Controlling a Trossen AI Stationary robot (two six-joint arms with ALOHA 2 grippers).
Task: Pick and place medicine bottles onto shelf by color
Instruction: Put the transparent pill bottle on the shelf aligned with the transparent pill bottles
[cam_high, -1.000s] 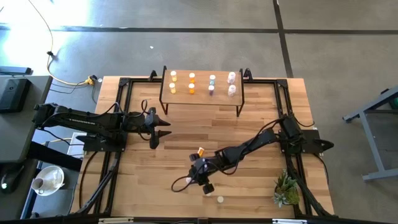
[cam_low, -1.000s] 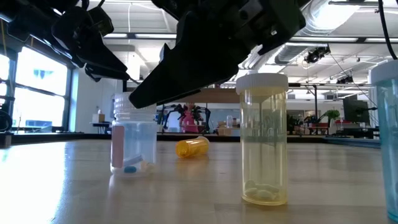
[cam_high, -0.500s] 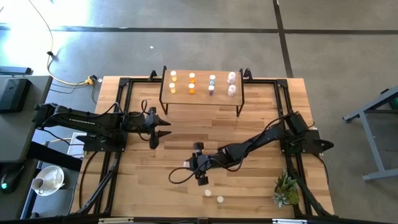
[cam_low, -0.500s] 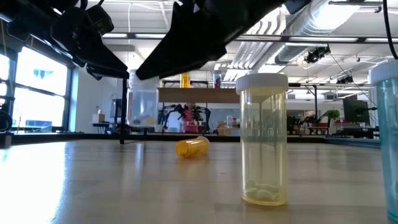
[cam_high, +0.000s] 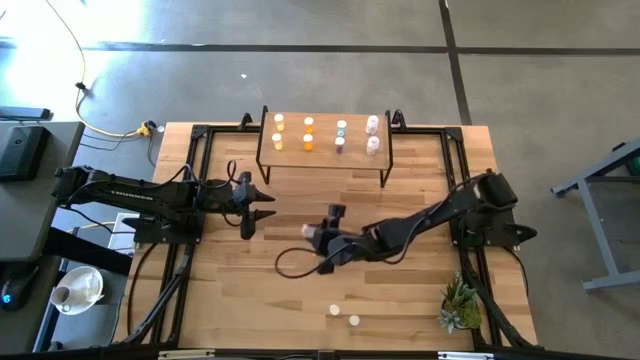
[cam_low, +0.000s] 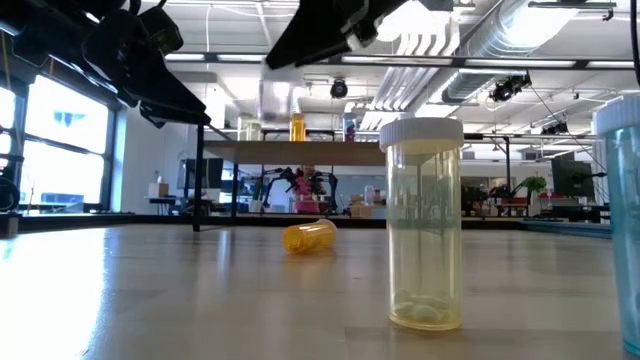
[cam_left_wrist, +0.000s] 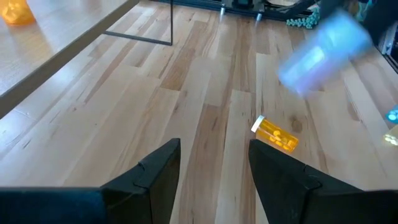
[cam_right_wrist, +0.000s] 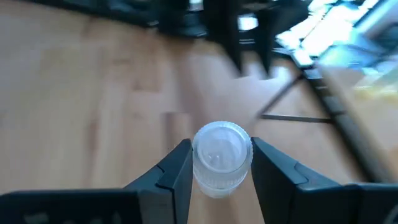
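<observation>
One white-capped bottle (cam_right_wrist: 222, 155) pinched in right jaws, left jaws spread, yellowish bottle (cam_low: 425, 225) holding pills.

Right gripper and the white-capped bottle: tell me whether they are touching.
Touching. The right wrist view shows the right gripper with both fingers pressed against the bottle.

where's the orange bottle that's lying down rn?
High view: not visible, hidden by the right arm. In the left wrist view, the orange bottle lies on bare tabletop mid-table, ahead of the left gripper.
</observation>
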